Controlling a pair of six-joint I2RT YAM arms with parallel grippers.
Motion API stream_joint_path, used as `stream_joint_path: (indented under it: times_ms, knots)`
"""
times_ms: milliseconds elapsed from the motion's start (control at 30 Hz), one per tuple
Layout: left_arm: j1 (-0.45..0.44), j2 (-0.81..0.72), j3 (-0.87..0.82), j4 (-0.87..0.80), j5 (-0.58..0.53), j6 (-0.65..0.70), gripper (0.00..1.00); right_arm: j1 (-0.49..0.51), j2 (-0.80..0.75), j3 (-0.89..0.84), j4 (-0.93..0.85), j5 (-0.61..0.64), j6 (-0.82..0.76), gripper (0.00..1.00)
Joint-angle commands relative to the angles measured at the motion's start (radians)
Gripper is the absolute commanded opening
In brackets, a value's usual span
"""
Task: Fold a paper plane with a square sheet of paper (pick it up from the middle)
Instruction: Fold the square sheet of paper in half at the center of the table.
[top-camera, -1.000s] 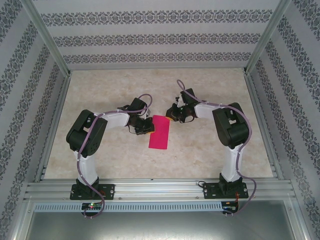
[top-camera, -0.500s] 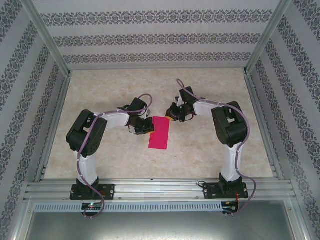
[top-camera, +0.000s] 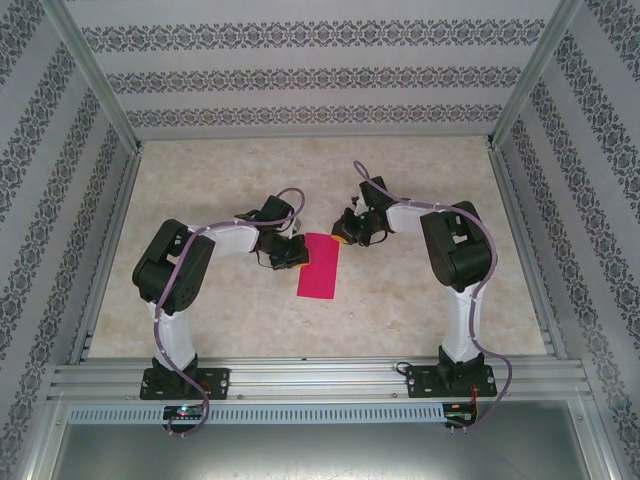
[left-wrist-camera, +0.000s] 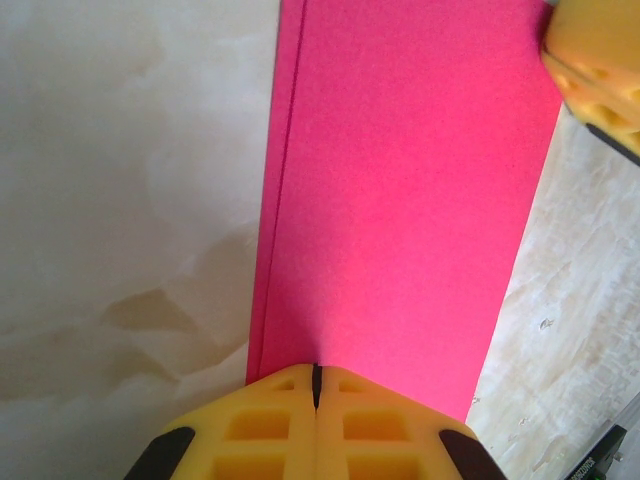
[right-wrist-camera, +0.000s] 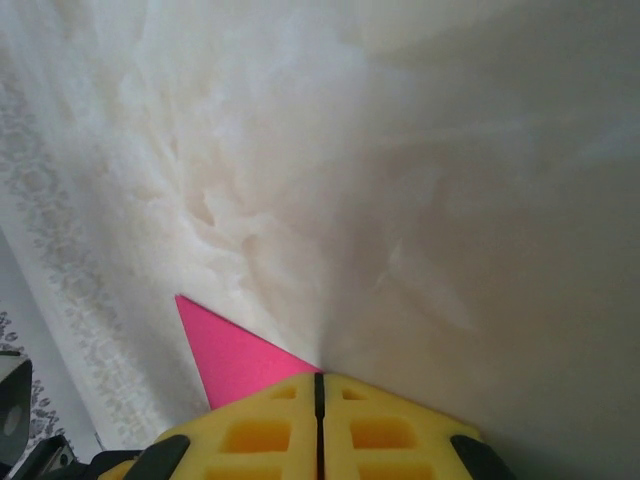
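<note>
On the table (top-camera: 420, 300), one pink sheet (top-camera: 320, 265)

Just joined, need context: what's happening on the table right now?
Two arms are working a pink sheet of paper on the table, folded into a narrow rectangle. Left gripper is shut, tips on the sheet's left edge; right gripper is shut at its far right corner. No plane shape yet.

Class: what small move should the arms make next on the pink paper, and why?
Probably the right gripper, shut at the far corner, should press down and slide along that edge while the shut left gripper pins the other side: the thin magenta-pink paper sheet lies folded into a narrow rectangle, two layers slightly offset.
</note>
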Motion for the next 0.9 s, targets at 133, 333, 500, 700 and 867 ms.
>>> stream_joint_path:
  times_ms: [133, 333, 500, 700, 867]
  knots:
    - [-0.013, 0.035, -0.028, -0.099, -0.057, 0.027, 0.00, -0.021, -0.020, -0.037, 0.013, -0.003, 0.017, 0.09]
    - [-0.014, 0.037, -0.030, -0.091, -0.056, 0.023, 0.00, -0.023, -0.120, -0.033, -0.009, -0.018, 0.004, 0.10]
    - [-0.014, 0.038, -0.031, -0.089, -0.053, 0.022, 0.00, -0.018, -0.143, -0.083, 0.043, -0.031, 0.026, 0.10]
    - [-0.013, 0.038, -0.028, -0.092, -0.054, 0.027, 0.00, -0.022, -0.079, -0.064, 0.056, -0.019, 0.028, 0.10]
    - [-0.013, 0.035, -0.033, -0.092, -0.054, 0.024, 0.00, -0.020, -0.016, -0.061, 0.064, -0.019, 0.026, 0.10]
